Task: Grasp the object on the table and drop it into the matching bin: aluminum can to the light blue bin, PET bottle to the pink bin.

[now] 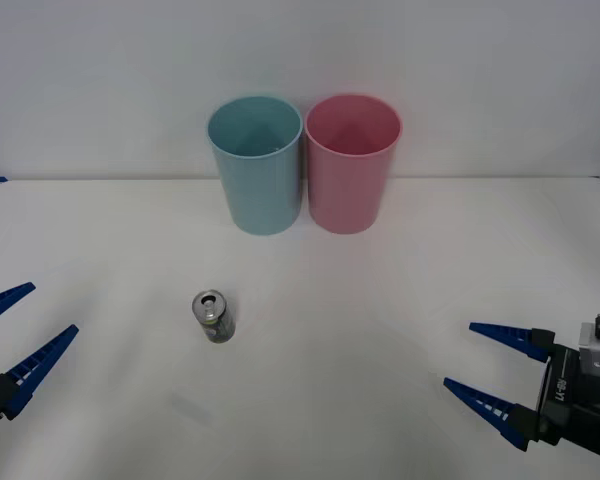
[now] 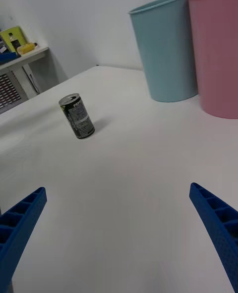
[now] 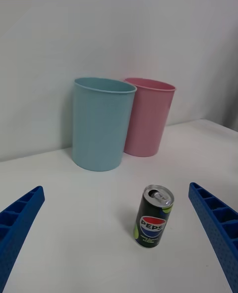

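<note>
Hovering low over the near left part of the table (image 1: 400, 300), the left gripper (image 1: 15, 335) has its blue ribbed fingers (image 3: 17, 228) spread wide with nothing between them. Right gripper (image 1: 495, 370) sits at the near right, fingers (image 2: 218, 228) likewise wide apart and empty. Neither touches anything.

Aluminum can (image 1: 213, 316) stands upright on the tabletop, left of centre, nearer the left gripper and well apart from the right one. Silver pull-tab top faces up; dark side with a green patch and a Pepsi logo shows in the left wrist view (image 3: 154, 216).

Light blue bin (image 1: 255, 165) and pink bin (image 1: 352, 163) stand upright side by side at the far edge, just about touching, blue on the left. Can is well short of both, roughly in line with the blue one.
</note>
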